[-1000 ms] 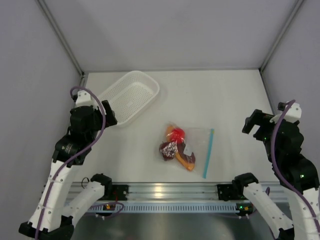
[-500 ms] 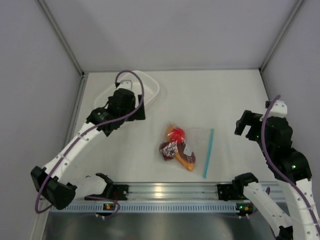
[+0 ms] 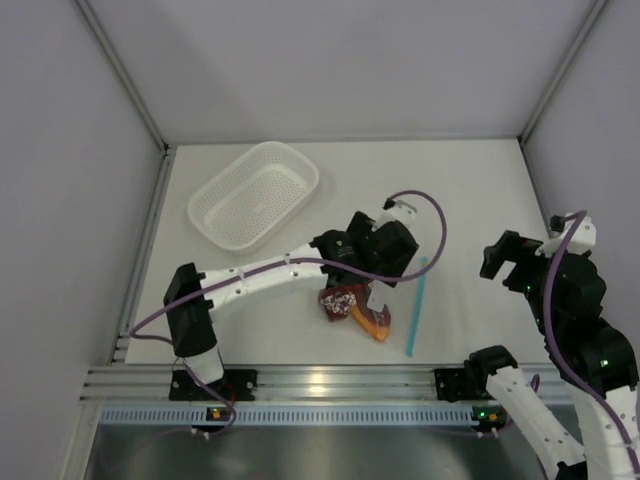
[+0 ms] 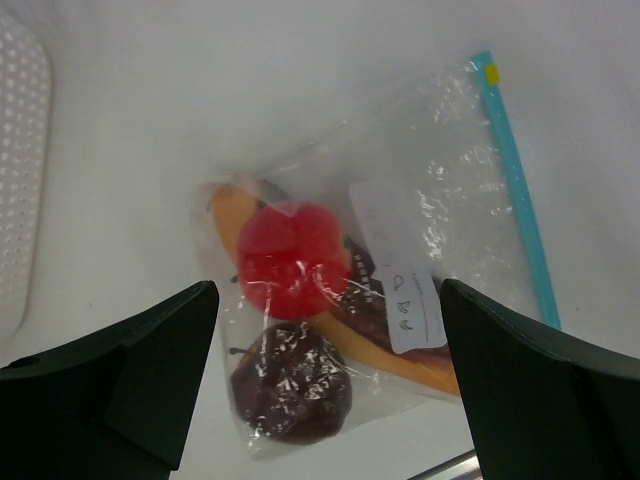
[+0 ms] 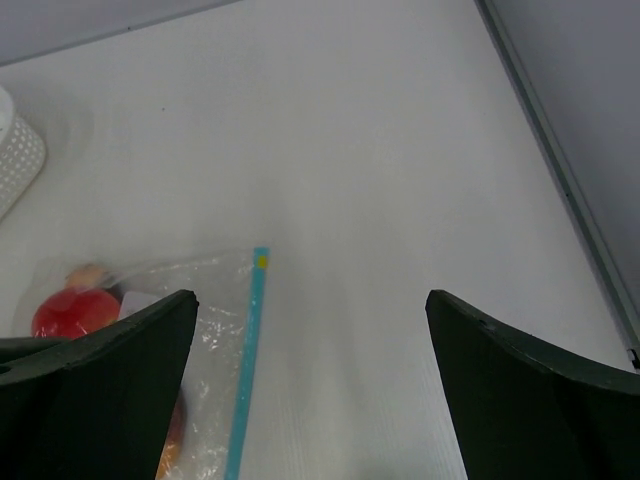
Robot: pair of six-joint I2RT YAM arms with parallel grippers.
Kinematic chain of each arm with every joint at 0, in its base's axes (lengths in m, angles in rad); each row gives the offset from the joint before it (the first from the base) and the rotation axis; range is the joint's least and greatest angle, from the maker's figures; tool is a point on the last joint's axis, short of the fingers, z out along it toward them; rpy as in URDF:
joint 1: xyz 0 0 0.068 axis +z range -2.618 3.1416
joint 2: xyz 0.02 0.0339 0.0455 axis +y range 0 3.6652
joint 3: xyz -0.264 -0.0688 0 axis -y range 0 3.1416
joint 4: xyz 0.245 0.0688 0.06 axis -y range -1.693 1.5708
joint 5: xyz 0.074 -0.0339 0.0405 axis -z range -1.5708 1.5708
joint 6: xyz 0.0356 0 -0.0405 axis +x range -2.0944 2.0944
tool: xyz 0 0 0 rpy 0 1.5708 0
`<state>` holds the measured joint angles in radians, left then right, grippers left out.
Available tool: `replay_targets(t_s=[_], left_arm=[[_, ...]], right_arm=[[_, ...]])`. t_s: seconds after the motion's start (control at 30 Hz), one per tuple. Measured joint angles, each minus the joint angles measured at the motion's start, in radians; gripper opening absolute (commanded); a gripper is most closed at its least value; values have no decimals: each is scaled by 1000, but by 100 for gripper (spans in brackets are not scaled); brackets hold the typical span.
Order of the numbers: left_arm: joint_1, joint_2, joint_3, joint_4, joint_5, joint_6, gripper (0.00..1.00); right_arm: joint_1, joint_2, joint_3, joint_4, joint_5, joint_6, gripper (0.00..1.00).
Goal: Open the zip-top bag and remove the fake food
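The zip-top bag (image 4: 450, 170) lies flat on the white table, closed, its light blue zip strip (image 4: 515, 190) along the right edge. Inside it are the fake food pieces: a red tomato ball (image 4: 290, 258), a dark brown ring (image 4: 292, 385) and a long orange-tan bun with a dark brown top. My left gripper (image 4: 325, 395) is open and hovers well above the food end of the bag, touching nothing; in the top view it (image 3: 380, 262) hides part of the bag. My right gripper (image 3: 505, 255) is open and empty, raised to the right of the zip strip (image 5: 248, 350).
A white perforated basket (image 3: 255, 195) stands at the back left of the table, and its edge shows in the left wrist view (image 4: 20, 150). Grey walls enclose the table, and a metal rail (image 3: 320, 380) runs along the near edge.
My left arm has swung from beside the basket across to above the bag. My right arm has shifted slightly. The bag has not moved.
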<state>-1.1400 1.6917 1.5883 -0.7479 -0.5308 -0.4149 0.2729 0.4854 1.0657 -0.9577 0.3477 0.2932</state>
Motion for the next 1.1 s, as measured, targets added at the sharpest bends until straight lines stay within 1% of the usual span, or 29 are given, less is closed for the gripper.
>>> replay_targets(t_s=[0.1, 0.17, 0.3, 0.47, 0.9, 1.1], left_arm=[[-72, 118, 57, 3, -2, 31, 98], [-95, 182, 84, 3, 0, 41, 99], [-111, 295, 147, 0, 24, 43, 99], [-116, 415, 245, 2, 38, 45, 99], [-129, 638, 360, 5, 48, 24, 98], [-130, 674, 397, 15, 47, 18, 93]], right_arm=[[0, -17, 28, -18, 52, 7, 99], [0, -27, 45, -34, 93, 12, 99], [0, -40, 83, -60, 178, 23, 99], [0, -48, 94, -76, 223, 26, 100], [0, -48, 94, -84, 227, 26, 99], [0, -48, 94, -84, 223, 25, 99]])
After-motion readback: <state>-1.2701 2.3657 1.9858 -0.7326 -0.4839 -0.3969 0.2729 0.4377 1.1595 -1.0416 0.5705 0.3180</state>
